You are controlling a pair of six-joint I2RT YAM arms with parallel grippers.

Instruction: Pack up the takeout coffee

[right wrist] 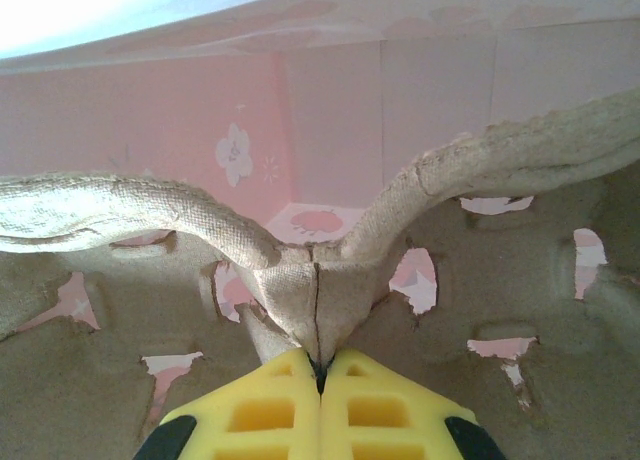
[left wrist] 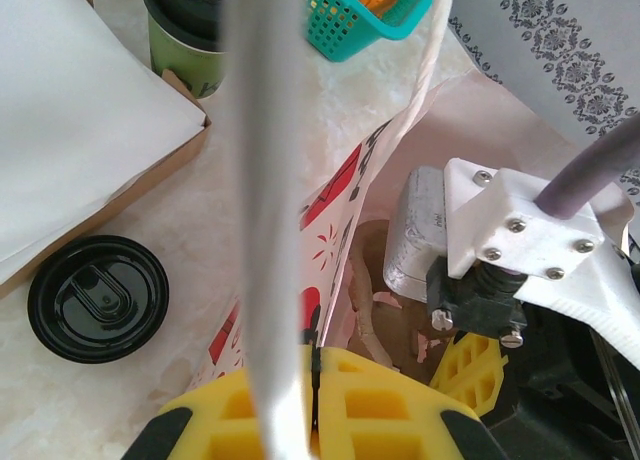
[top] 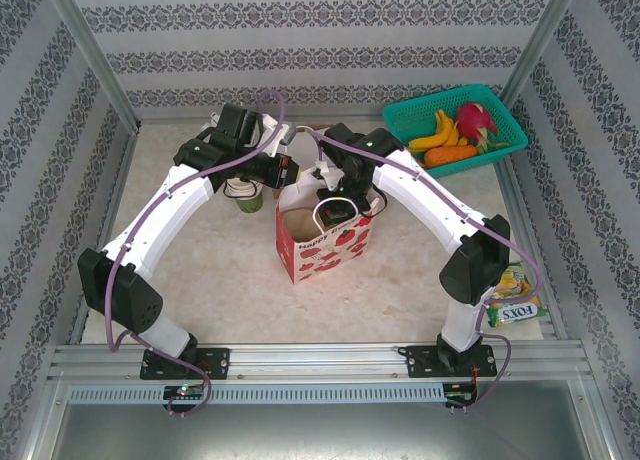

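The red-flowered paper bag (top: 325,242) stands open mid-table. My left gripper (top: 289,170) is at its left rim; in the left wrist view its yellow fingers (left wrist: 380,405) are shut on the bag's edge (left wrist: 345,195), with the white handle (left wrist: 262,180) blurred in front. My right gripper (top: 335,206) reaches down inside the bag, shut (right wrist: 319,368) on the middle ridge of the brown cardboard carrier (right wrist: 300,280). The takeout coffee (left wrist: 188,25), a green cup with a black lid, stands behind the bag.
A round black lid (left wrist: 97,298) lies beside the bag, next to a brown tray holding white paper (left wrist: 90,120). A teal basket (top: 505,120) of fruit sits at the back right. A FOXS packet (top: 513,300) lies by the right arm's base.
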